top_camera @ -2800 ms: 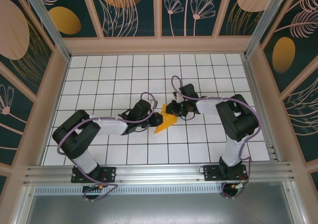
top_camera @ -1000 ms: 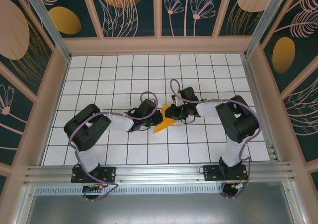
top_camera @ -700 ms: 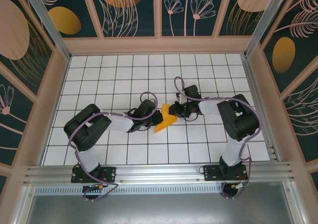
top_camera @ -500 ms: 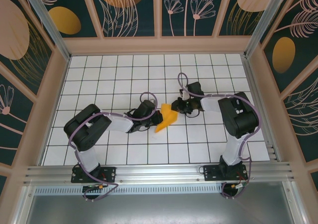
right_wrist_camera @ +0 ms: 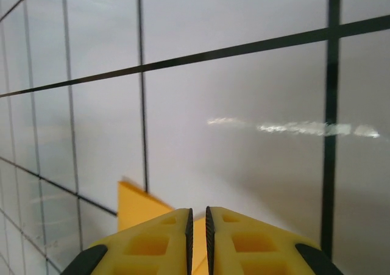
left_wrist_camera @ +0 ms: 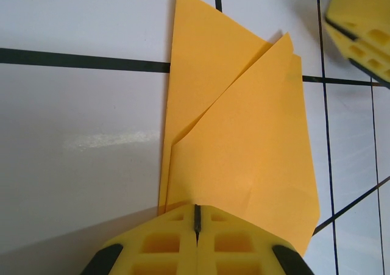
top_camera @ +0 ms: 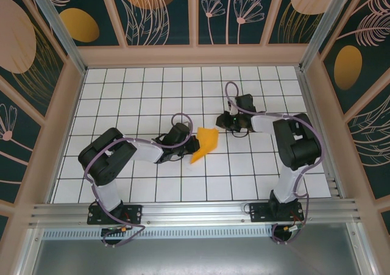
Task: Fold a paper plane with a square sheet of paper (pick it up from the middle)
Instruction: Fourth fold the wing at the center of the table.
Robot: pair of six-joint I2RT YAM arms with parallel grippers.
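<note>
The square sheet of paper [top_camera: 206, 144] lies folded into a pointed orange-yellow shape at the middle of the tiled floor, layers overlapping [left_wrist_camera: 244, 135]. My left gripper [top_camera: 194, 144] is shut, its yellow tips [left_wrist_camera: 196, 209] resting on the paper's near edge; I cannot tell whether the paper is pinched. My right gripper [top_camera: 222, 122] has its tips just behind the paper's right corner, apart from it, jaws nearly together with a thin slit [right_wrist_camera: 197, 213] and nothing between. A corner of the paper [right_wrist_camera: 137, 205] peeks out beside its left finger.
White tiled floor [top_camera: 152, 92] with black grid lines, enclosed by patterned walls. A metal rail [top_camera: 195, 211] runs along the near edge by the arm bases. Cables loop above both wrists.
My right gripper has drawn back from the paper, to the right and toward the far wall. The left gripper has stayed at the paper's left edge, and the paper now lies flatter.
</note>
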